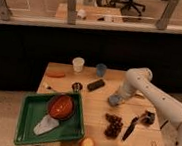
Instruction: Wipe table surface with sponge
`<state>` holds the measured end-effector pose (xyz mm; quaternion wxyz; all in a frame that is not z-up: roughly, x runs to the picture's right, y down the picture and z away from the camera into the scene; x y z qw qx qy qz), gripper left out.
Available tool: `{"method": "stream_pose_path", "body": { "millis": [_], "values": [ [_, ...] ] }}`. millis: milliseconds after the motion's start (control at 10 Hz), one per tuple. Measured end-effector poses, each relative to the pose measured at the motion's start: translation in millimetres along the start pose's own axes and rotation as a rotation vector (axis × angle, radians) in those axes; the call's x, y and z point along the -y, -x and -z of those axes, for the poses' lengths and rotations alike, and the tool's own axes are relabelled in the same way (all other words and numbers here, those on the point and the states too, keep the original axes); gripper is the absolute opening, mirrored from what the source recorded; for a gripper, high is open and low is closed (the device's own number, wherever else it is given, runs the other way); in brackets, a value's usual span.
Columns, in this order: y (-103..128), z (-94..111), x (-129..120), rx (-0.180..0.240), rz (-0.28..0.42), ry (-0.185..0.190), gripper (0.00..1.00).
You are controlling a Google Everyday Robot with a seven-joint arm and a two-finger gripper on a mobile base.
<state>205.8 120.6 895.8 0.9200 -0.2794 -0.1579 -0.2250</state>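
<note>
The gripper [117, 97] is low over the table surface [96, 104], right of the black bar [96, 85], closed on the pale grey-blue sponge [114, 100], which rests against the wood beyond the dark grape cluster [113, 126].

Crowded wooden table [97, 108]

Tray [27, 124] at the front-left corner; sponge [114, 99] mid-table under the hand [117, 97]; cups [78, 64] along the back edge; orange [87, 144] at front edge.
</note>
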Motion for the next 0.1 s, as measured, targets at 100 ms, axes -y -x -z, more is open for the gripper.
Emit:
{"method": "stream_pose_path", "body": {
  "millis": [100],
  "values": [
    [5.1,-2.8,11.6,0.005,0.013,0.002,0.0]
  ]
}}
